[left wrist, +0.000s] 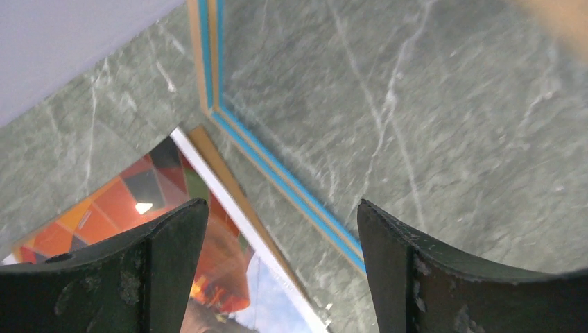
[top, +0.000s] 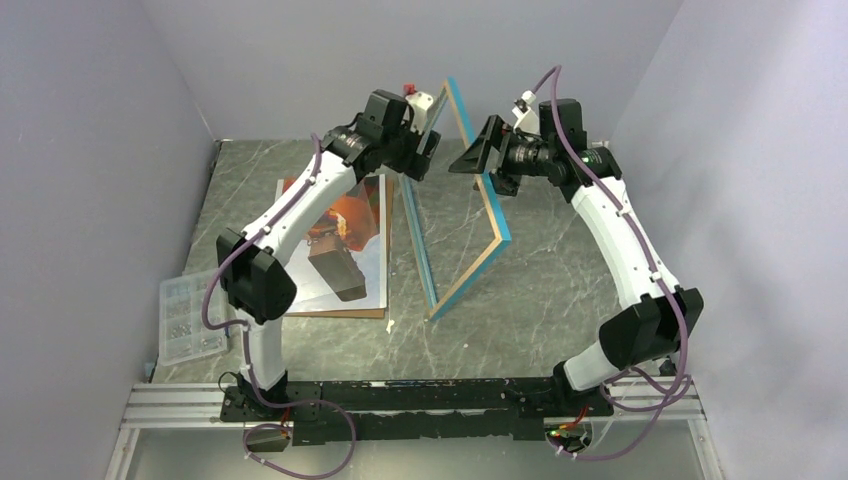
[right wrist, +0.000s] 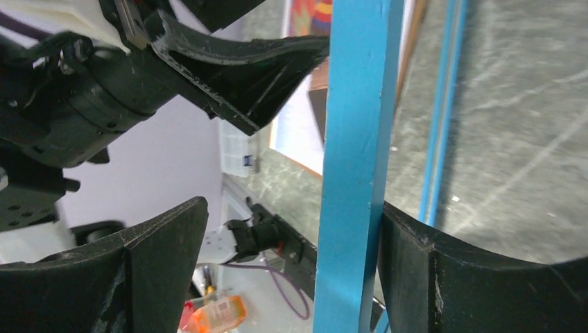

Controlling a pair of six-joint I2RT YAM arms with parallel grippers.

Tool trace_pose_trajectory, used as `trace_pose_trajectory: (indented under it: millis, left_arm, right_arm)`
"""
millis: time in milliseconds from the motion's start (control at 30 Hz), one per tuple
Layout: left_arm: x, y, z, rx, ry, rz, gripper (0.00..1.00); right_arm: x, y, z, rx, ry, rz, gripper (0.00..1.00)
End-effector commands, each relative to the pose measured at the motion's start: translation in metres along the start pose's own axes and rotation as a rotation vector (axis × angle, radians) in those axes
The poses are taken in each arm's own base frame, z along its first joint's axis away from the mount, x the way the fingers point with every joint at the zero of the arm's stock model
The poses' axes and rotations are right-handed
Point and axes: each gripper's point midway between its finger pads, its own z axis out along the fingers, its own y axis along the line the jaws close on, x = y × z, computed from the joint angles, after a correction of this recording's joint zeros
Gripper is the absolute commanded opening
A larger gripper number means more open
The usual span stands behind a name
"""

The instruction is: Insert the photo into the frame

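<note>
Frame [top: 498, 215] stands on edge on the bench [top: 560, 290], tilted, just right of the photo [top: 350, 250], which lies face up. Right tool [right wrist: 292, 208] is spread with the blue rail between its fingers, close by one and clear of the other (so not pinched). Left tool [left wrist: 283, 208], up by the top rail, is spread too, with nothing visibly between its fingers. What steadies the frame I cannot tell. Likely best: grip the rail squarely before tipping, then lay the frame glass-down slowly, away from the photo.
</note>
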Motion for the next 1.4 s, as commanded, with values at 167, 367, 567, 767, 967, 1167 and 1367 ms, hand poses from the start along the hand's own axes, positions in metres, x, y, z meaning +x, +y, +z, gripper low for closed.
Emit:
trace_pose_trajectory:
  millis: [167, 367, 567, 767, 967, 1167, 1367]
  left_arm:
    - [0.109, 0.061, -0.01, -0.153, 0.256, 0.108, 0.86]
    - [0.183, 0.089, 0.003, -0.238, 0.408, 0.198, 0.86]
    - [0.211, 0.089, 0.029, -0.211, 0.465, 0.214, 0.83]
    - [0.21, 0.077, 0.061, -0.168, 0.465, 0.193, 0.78]
    - [0.203, 0.064, 0.07, -0.166, 0.43, 0.246, 0.78]
    - [0.222, 0.066, 0.076, -0.191, 0.482, 0.29, 0.77]
    - [0.219, 0.054, 0.077, -0.153, 0.476, 0.268, 0.77]
  right_arm:
    - [-0.006, -0.055, -0.044, 0.302, -0.11, -0.139, 0.72]
    - [-0.006, -0.1, -0.056, 0.466, -0.182, -0.16, 0.65]
    - [0.001, -0.13, -0.067, 0.562, -0.221, -0.158, 0.64]
    - [0.006, -0.145, -0.08, 0.591, -0.282, -0.16, 0.63]
    - [0.017, -0.179, -0.087, 0.7, -0.273, -0.15, 0.63]
    - [0.023, -0.2, -0.08, 0.744, -0.251, -0.061, 0.61]
    - [0.035, -0.219, -0.062, 0.739, -0.236, 0.031, 0.63]
